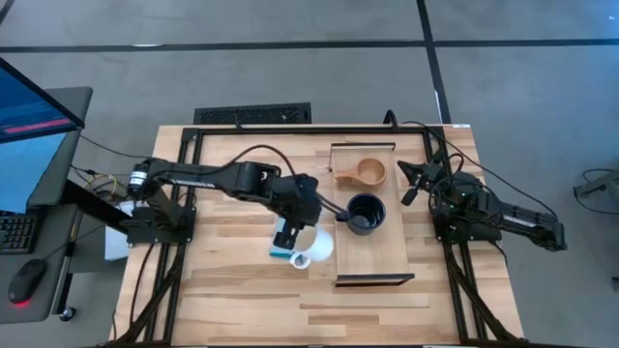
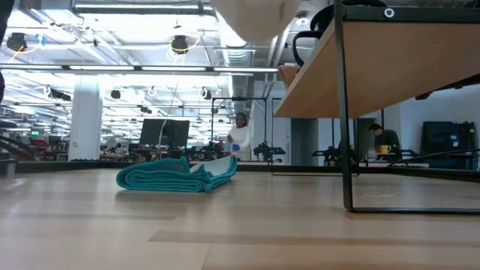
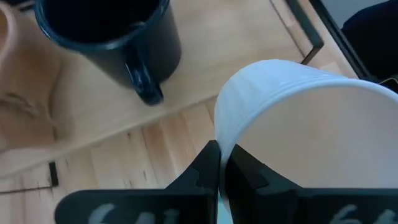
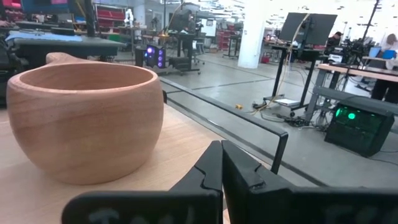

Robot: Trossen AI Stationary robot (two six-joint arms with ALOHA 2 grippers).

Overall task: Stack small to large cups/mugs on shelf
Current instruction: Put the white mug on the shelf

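Note:
The white mug (image 1: 317, 246) is lifted in my left gripper (image 1: 298, 232), just off the shelf's left edge and above the blue folded cloth (image 1: 280, 254). In the low view only the white mug's underside (image 2: 255, 16) shows, high over the table. On the shelf (image 1: 366, 266) stand the dark navy mug (image 1: 366, 213), at its middle, and the small wooden cup (image 1: 368, 174), toward the far end. My right gripper (image 1: 410, 180) waits shut at the shelf's right side, level with the wooden cup (image 4: 84, 118) and apart from it. My left gripper (image 3: 219, 171) pinches the white mug's wall at the rim (image 3: 217, 134), one finger outside (image 3: 205, 171) and one inside the mug (image 3: 249, 174). The mug is lifted clear of the table, beside the navy mug (image 3: 118, 37).
The blue cloth (image 2: 176, 176) lies on the tabletop under the lifted mug. The shelf board (image 2: 390, 60) is raised on dark metal brackets (image 2: 341, 112). The shelf's near half is bare wood (image 1: 372, 253). People and desks show in the room behind.

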